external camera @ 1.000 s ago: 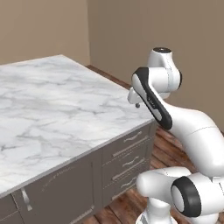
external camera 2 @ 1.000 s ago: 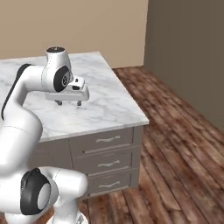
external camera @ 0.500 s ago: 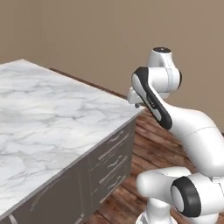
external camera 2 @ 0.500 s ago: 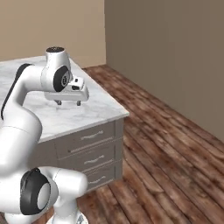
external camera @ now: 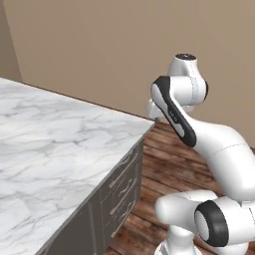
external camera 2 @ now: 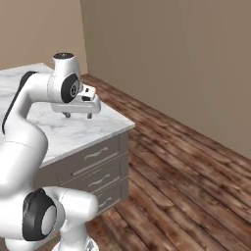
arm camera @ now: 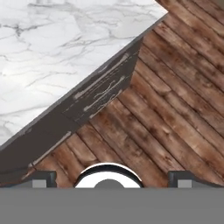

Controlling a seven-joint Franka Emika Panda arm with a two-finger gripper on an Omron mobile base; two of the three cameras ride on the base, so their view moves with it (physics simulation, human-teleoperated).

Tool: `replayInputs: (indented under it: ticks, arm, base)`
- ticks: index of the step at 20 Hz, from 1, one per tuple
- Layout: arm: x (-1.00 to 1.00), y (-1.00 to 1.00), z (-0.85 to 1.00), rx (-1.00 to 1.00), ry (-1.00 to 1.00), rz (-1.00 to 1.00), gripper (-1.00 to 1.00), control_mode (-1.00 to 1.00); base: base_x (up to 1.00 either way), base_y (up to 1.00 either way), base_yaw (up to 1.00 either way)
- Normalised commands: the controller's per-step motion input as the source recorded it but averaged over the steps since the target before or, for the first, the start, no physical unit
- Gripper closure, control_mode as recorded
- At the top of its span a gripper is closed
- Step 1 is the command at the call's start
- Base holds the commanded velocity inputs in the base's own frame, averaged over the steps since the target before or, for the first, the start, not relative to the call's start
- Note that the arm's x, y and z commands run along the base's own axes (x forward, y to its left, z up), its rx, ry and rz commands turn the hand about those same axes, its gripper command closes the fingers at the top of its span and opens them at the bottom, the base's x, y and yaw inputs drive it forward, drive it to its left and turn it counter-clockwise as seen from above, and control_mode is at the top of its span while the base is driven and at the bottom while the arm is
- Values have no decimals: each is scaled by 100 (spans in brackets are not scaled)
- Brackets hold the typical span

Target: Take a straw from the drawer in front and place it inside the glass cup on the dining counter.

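Gripper (external camera 2: 77, 116) hangs above the floor short of the marble counter (external camera: 55, 149), fingers spread wide, nothing between them. Dark cabinet under the counter has a stack of drawers (external camera 2: 98, 168) with slim silver handles, all shut; from the hand camera they run diagonally beside the wood floor (arm camera: 175, 100). Can't tell where the straw or cup are. Beige wall (external camera 2: 171, 59) behind.

No text, label, brand, number or sign can be read on anything here, neither on the cabinets nor on the walls.
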Motion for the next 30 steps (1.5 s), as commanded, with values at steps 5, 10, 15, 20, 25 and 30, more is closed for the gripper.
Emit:
replayInputs:
  ticks: [5,10,15,20,25,30]
  arm:
    - [-10,0,-37,10,6,-9,-100,-100]
    - [-29,-8,-100,47,18,-19,-100,-100]
    - [-13,-12,-100,52,24,-18,-100,-100]
    - [-6,-23,-79,42,20,-14,-100,-100]
    - [0,-12,-83,33,8,-9,-100,-100]
    - [4,0,-88,29,0,-7,-100,-100]
  base:
    - [-4,11,-14]
    - [0,0,0]
    - [0,0,0]
    - [0,0,0]
    - [0,0,0]
    - [0,0,0]
